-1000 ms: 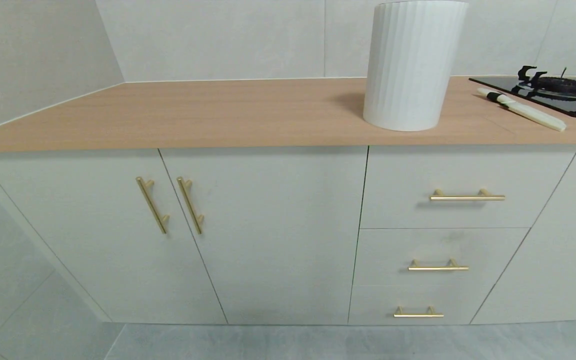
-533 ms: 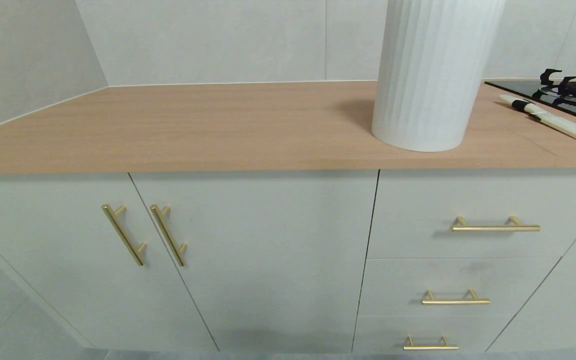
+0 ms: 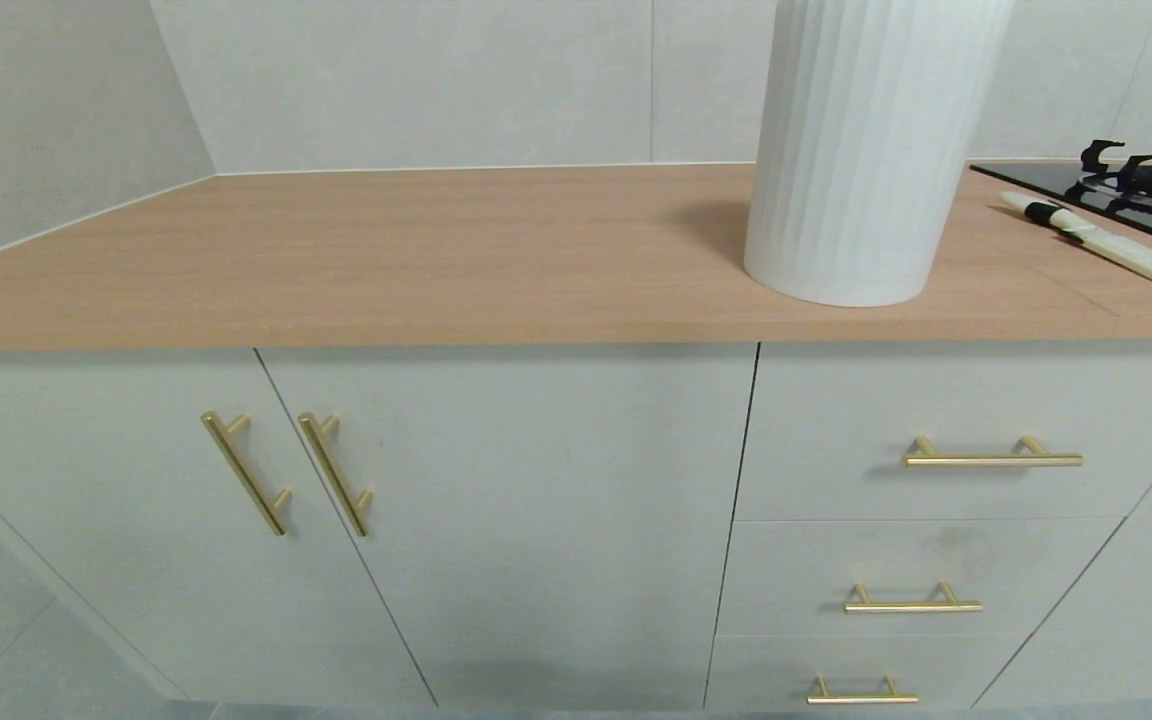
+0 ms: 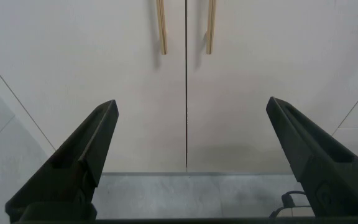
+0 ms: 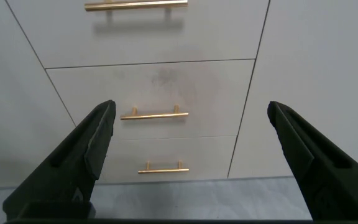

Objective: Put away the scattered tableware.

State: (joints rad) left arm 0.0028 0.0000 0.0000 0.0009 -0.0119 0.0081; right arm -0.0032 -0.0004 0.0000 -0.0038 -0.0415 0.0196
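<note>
A white knife with a black band [image 3: 1106, 245] lies on the wooden countertop [image 3: 416, 260] at the far right, beside the black stove [image 3: 1136, 190]. A tall white ribbed container [image 3: 866, 150] stands on the counter right of centre. My left gripper [image 4: 191, 109] is open with nothing between its fingers, low in front of the double cupboard doors. My right gripper [image 5: 191, 109] is open and empty too, facing the stack of drawers below counter height.
Two gold door handles [image 3: 286, 475] sit on the left cupboard doors [image 4: 186, 74]. Three drawers with gold handles [image 3: 991, 458] fill the right side; the lower drawer handles [image 5: 154, 115] face my right gripper. Grey tiled walls enclose the counter's back and left. Grey floor [image 4: 191, 196] lies below.
The whole head view has shifted closer to the counter over the last second; container and cabinets loom larger. Nothing on the counter has moved.
</note>
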